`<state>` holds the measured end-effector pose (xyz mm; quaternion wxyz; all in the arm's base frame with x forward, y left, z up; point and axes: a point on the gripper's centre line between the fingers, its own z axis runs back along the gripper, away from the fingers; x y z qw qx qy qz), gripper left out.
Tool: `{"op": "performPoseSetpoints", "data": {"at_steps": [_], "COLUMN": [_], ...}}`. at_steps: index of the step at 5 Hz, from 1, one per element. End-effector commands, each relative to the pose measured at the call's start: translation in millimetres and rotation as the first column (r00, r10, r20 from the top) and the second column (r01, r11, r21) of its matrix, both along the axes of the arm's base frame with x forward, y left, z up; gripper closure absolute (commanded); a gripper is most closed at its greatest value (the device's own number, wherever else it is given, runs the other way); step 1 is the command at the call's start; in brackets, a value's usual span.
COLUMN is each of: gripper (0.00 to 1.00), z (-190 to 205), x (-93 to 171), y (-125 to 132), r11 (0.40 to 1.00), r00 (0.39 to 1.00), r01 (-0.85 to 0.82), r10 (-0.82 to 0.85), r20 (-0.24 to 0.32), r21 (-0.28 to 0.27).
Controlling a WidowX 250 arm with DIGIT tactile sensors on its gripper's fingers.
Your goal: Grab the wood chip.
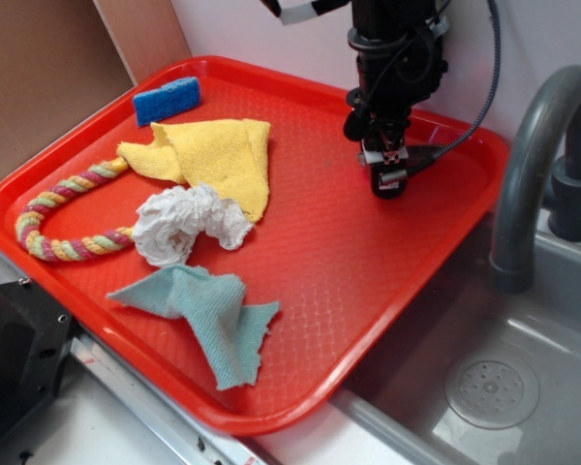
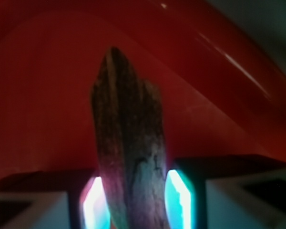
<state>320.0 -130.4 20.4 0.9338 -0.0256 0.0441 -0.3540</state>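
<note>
The gripper [image 1: 388, 180] stood at the upper right of the exterior frame, lowered onto the red tray [image 1: 368, 291] near its far right corner; in the wrist view the jaws were clamped on the wood chip [image 2: 128, 143], which rose from between the two glowing pads [image 2: 177, 200] at the bottom centre and pointed toward the top of the frame; the chip was dark brown, grained, and tapered to a point. In the exterior view the chip itself could not be made out under the gripper. Well apart, on the left half of the tray, lay a yellow cloth [image 1: 218, 155], a blue sponge [image 1: 167, 100] at the upper left, a multicoloured rope [image 1: 58, 218], a crumpled white cloth [image 1: 189, 223] and a teal cloth [image 1: 213, 315]; a grey faucet [image 1: 533, 165] stood at the right edge.
</note>
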Motion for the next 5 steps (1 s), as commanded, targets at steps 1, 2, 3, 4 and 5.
{"op": "performPoseSetpoints", "data": {"at_steps": [1, 2, 3, 4, 5], "gripper": [1.00, 1.00, 1.00, 1.00, 1.00], "z": [89.7, 137.6, 169.4, 199.9, 190.0], "x": [-14.4, -41.2, -66.2, -90.3, -81.4], "y": [28.6, 47.3, 56.7, 69.4, 61.2], "r11": [0.986, 0.914, 0.808, 0.713, 0.736], "r00": [0.984, 0.904, 0.799, 0.692, 0.719], "r01": [-0.169, -0.405, -0.587, -0.693, -0.677], "r10": [0.169, 0.406, 0.589, 0.699, 0.660], "r20": [0.062, 0.137, 0.119, 0.180, 0.221], "r21": [-0.010, -0.032, -0.058, -0.105, 0.006]}}
